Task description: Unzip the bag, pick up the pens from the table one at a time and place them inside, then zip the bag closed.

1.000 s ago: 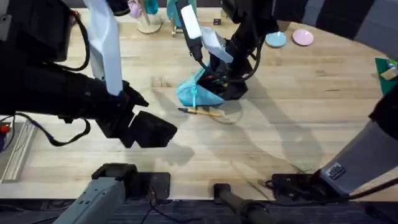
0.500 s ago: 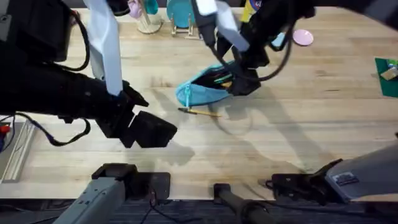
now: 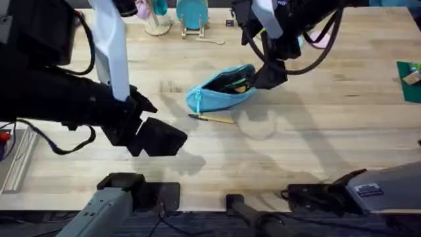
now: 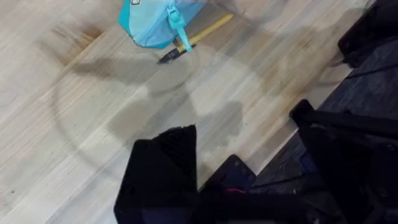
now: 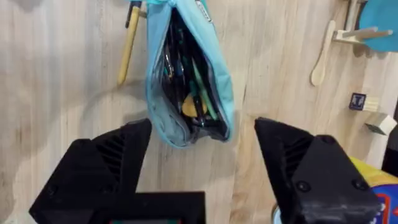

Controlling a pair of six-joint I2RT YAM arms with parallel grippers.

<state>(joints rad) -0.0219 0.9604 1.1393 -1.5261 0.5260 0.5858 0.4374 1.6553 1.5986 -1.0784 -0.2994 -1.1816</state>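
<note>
Right wrist view is showing the right gripper point(image 5: 196, 162) hanging with its jaws spread wide and nothing between them, just above the near end of the bag point(image 5: 186, 74), which is lying unzipped on the table point(image 5: 62, 74) with pens showing inside. The yellow pen point(image 5: 129, 46) is lying just beside the bag. Farther off, the left gripper point(image 3: 154, 135) is hovering well apart; I cannot tell its opening. The risk, I judge: reaching for that pen may nudge the bag or roll the pen away.
</note>
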